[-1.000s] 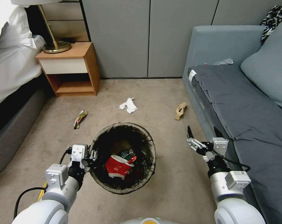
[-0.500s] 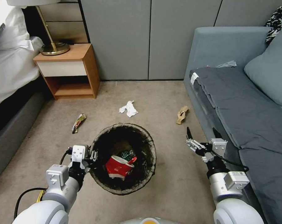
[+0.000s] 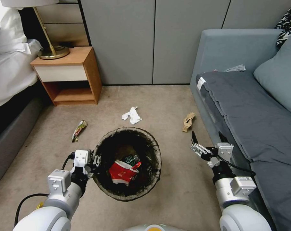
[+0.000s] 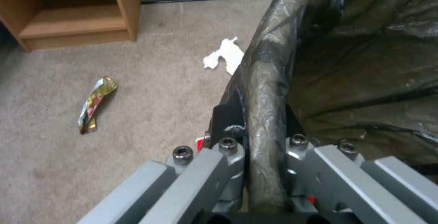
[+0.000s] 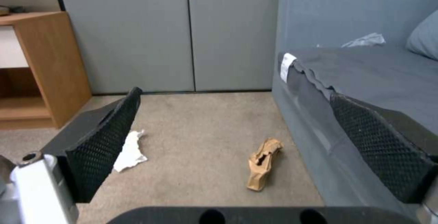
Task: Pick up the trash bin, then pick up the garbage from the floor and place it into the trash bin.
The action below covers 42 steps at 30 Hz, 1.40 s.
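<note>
While the left gripper [image 3: 95,159] carries the bin, the litter round-up looks partly done, judging by what sits inside and what lies on the carpet.

Snack wrapper [image 3: 78,130]: on the floor, left of the bin, apart from it; crinkled, yellow-green and shiny; not yet collected.

Left gripper: clenched on the bin's rim, one finger inside and one outside, the bagged edge pinched between them in the left wrist view [image 4: 262,138].

Trash bin [image 3: 102,189]: held low in front of the robot, between the two arms; round, lined with a thin dark bag [image 4: 360,63] folded over the rim, the film wrinkled and glossy. I judge the pick-up step as done.

Contents: a crumpled red-and-white cup [image 3: 121,172] and a green-labelled bottle [image 3: 130,158] lie in the bottom, so some garbage is already in.

White tissue [image 3: 131,115]: on the floor just beyond the bin's far edge; crumpled; left to fetch.

Brown paper [image 3: 187,122]: on the floor close to the sofa [image 3: 245,106] base; twisted and torn-looking; it lies ahead between the fingers in the right wrist view [image 5: 261,164].

Right gripper [image 3: 208,141]: released, fingers spread wide, empty, hanging above the floor beside the sofa's front edge, short of the brown paper.

Remaining: three pieces in view, by my count.
</note>
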{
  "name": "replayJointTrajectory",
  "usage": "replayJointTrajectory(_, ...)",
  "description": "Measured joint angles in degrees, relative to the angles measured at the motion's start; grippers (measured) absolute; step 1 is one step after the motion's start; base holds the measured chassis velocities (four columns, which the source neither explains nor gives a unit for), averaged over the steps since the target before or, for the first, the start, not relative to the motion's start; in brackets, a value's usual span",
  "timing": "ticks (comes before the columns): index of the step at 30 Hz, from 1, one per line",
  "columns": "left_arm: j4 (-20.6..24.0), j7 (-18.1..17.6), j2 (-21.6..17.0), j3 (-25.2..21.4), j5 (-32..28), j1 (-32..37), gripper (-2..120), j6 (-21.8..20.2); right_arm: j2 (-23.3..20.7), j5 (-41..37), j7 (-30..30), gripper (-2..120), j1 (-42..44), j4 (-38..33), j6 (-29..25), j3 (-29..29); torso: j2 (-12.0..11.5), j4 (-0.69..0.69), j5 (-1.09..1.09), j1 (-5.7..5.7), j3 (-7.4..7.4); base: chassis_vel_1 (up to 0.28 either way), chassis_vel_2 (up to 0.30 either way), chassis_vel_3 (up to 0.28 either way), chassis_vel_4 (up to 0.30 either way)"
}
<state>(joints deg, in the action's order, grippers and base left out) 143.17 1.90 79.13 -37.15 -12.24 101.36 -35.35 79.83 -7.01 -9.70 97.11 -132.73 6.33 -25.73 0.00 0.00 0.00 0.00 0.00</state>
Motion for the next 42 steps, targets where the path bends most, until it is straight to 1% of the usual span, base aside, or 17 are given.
replayJointTrajectory(14,-0.2,0.0,0.0,-0.3,-0.1,-0.2,1,0.0,0.2,0.0,0.1,100,-0.1,0.2,0.0,0.0,0.0,0.00,0.00,0.00,0.00,-0.064,0.066,0.065,-0.071)
replayJointTrajectory(42,-0.8,0.2,-0.1,-0.3,-0.2,-0.7,1,0.1,0.3,-0.1,0.2,100,-0.4,0.8,0.0,0.0,0.0,0.00,0.00,0.00,0.00,-0.094,0.090,0.090,-0.086)
